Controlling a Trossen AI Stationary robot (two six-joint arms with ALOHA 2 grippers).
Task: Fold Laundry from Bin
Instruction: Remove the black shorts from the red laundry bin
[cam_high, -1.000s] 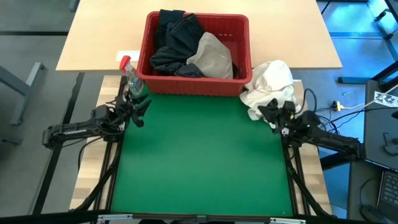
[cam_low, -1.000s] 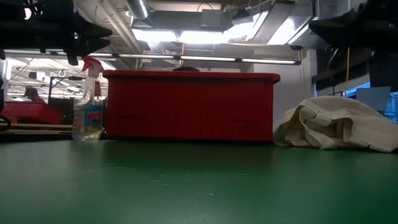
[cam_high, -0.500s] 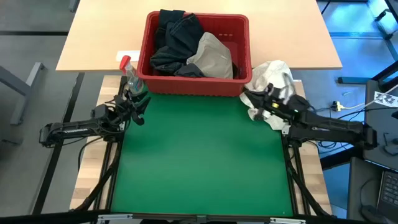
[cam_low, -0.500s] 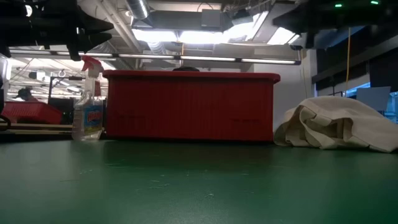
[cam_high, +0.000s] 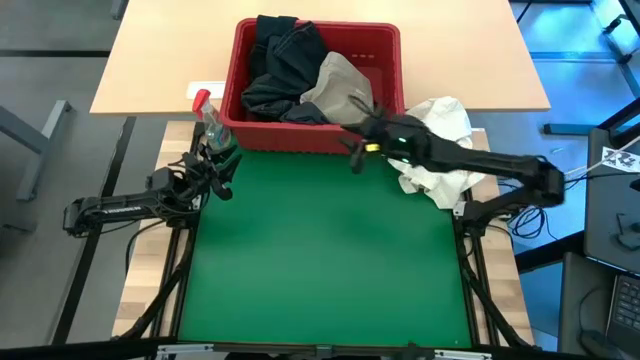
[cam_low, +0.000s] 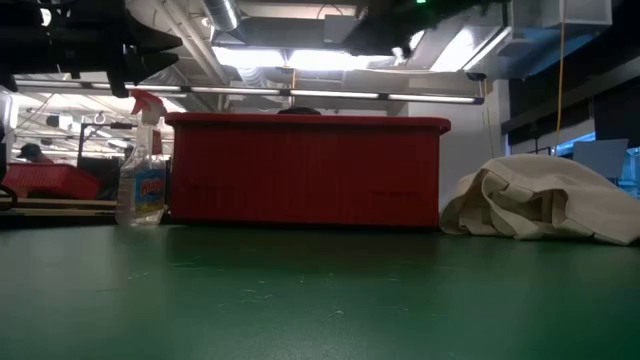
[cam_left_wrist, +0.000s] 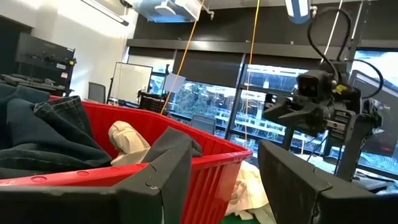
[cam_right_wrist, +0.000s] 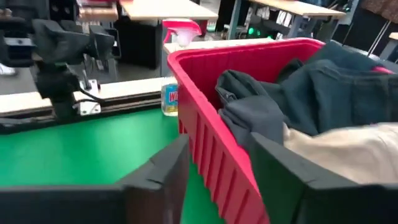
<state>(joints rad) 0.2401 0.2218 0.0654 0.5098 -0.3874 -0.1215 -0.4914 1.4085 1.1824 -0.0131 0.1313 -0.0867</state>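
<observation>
High view: right tool (cam_high: 352, 140) open by bin (cam_high: 318, 142) front; spray btl (cam_high: 212, 125), white cloth (cam_high: 436, 130) flank it, prob. clear.

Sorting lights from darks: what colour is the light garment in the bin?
Khaki-beige garment, lying among dark ones in the red bin; clearest in the high view.

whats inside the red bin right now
The red bin holds a heap of dark garments with one khaki-beige garment lying against them on the right side. Whatever lies under the heap, and the bin's floor there, is covered.
</observation>
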